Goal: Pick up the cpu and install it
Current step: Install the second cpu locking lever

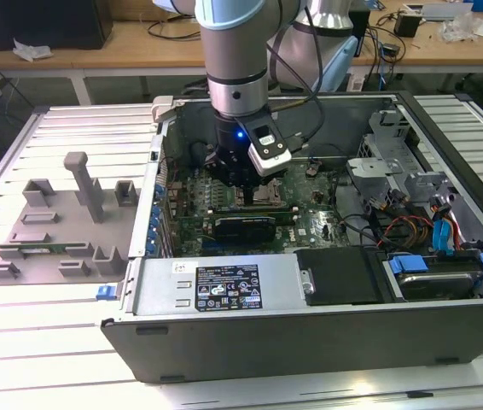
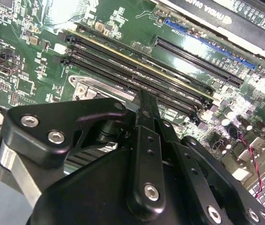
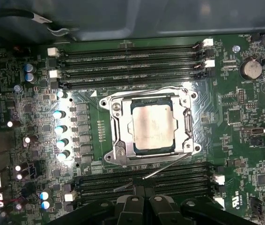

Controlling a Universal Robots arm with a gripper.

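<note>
One robot arm reaches down into the open computer case in the exterior view, with its gripper low over the green board. In the second wrist view the black fingers look pressed together, with nothing between them, above the long dark slots. In the first wrist view the cpu sits flat inside its metal socket frame, apart from the gripper.

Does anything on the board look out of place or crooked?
Only a thin metal lever of the cpu socket, which sticks out at a slant over the lower memory slots. In the first wrist view the cpu lies flat and square in its socket frame, and the memory slots look straight.
</note>
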